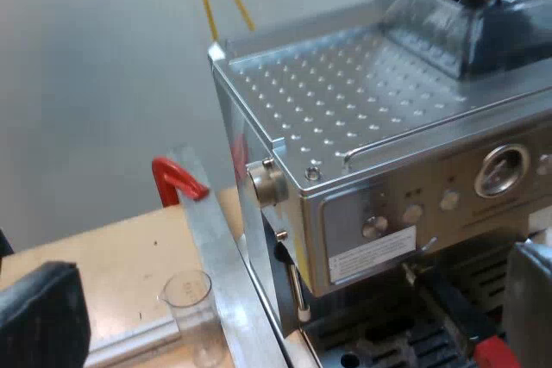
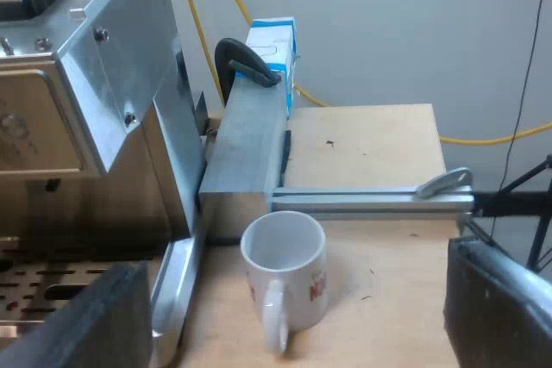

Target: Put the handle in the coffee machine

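Note:
The steel espresso machine (image 1: 379, 101) has a dotted top plate, with the bean hopper (image 1: 466, 6) behind it. Under its control panel the holder's dark handle (image 1: 448, 303) sticks out from the machine's front and ends in red (image 1: 496, 353). My left gripper (image 1: 285, 316) hangs open above the machine's front corner, its wide-spread fingers (image 1: 39, 316) holding nothing. My right gripper (image 2: 293, 308) is open too, with the white mug (image 2: 285, 269) standing on the wooden table between and beyond its fingers (image 2: 95, 321), beside the machine's side wall (image 2: 121, 58).
A clear measuring glass (image 1: 194, 308) stands by an aluminium rail (image 1: 220, 256) next to the machine. A red clamp (image 1: 177, 180) grips the table edge. A metal block (image 2: 246, 140), a black clamp (image 2: 246, 62) and a blue-white carton (image 2: 274, 40) sit behind the mug.

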You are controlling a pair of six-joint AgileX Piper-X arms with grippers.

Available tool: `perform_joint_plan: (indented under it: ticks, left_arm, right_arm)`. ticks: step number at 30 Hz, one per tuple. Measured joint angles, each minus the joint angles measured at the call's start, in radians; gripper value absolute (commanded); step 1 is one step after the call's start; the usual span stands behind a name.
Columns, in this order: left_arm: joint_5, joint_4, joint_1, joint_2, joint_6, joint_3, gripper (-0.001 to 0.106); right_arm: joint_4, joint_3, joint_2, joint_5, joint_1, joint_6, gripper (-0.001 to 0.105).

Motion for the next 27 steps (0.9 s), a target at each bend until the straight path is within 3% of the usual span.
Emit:
perform_joint_plan:
  ticks: [2,8,12,17,25,27]
  left_arm:
    - [0.0,0.0,0.0,-0.013,0.0,0.006,0.105]
    - [0.0,0.005,0.0,-0.198,0.037,0.151,0.105]
    - [0.0,0.006,0.0,-0.272,0.039,0.209,0.105]
    - [0.0,0.006,0.0,-0.373,0.091,0.283,0.105]
    - [0.0,0.006,0.0,-0.383,0.127,0.383,0.105]
    - [0.0,0.006,0.0,-0.383,0.129,0.399,0.105]
  right_arm:
    - [0.032,-0.001,-0.055,0.009,0.001,-0.012,0.071]
    - [0.1,-0.005,-0.151,0.044,-0.002,-0.018,0.071]
    - [0.173,-0.026,-0.149,0.044,-0.002,-0.02,0.071]
    - [0.204,-0.027,-0.149,0.044,-0.002,-0.025,0.071]
    - [0.204,-0.027,-0.149,0.041,-0.002,-0.025,0.071]
    - [0.205,-0.027,-0.149,-0.006,-0.002,-0.025,0.071]
